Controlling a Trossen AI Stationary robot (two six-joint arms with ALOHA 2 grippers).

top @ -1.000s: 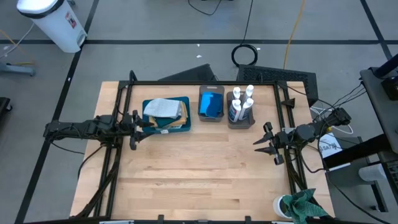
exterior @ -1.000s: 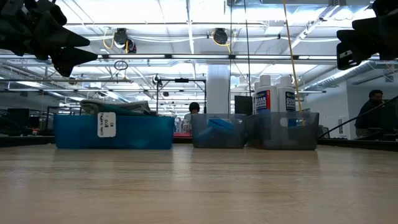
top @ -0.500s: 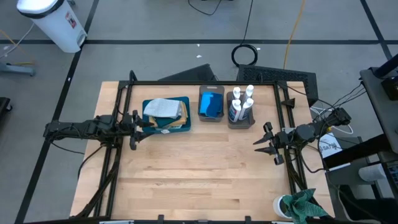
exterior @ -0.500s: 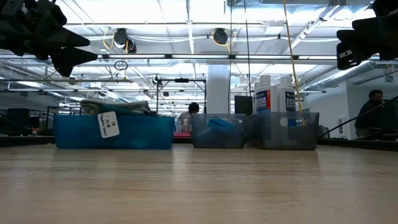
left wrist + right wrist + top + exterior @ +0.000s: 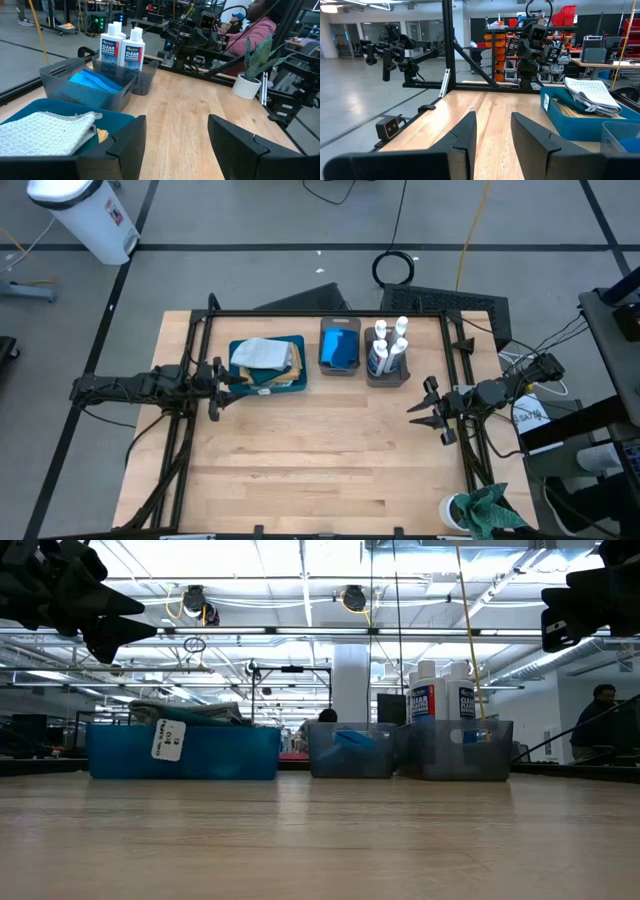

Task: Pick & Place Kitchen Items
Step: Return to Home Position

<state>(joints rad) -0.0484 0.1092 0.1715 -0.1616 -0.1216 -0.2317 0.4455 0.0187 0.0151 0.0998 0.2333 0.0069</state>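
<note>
The cloths [image 5: 262, 360] lie stacked inside the tray [image 5: 220, 752]: a grey cloth [image 5: 45, 131] on top, a mustard cloth [image 5: 102, 134] showing at its edge, and what appears to be a teal cloth [image 5: 265, 378] beneath, mostly covered. The sponges [image 5: 340, 346] lie in the bin [image 5: 340, 370] just beside the tray, on the right arm's side. The bottles [image 5: 390, 345] stand upright in a second bin [image 5: 386, 380], one place farther from the tray. A white tag [image 5: 168, 740] hangs on the tray's front wall. The left gripper [image 5: 175, 145] hangs raised above the table [image 5: 320, 460], just off the tray's other end, jaws apart and empty. The right gripper [image 5: 428, 412] hangs well apart from the tray, past both bins, jaws apart and empty. A green potted plant stands at the table corner farthest from the tray.
</note>
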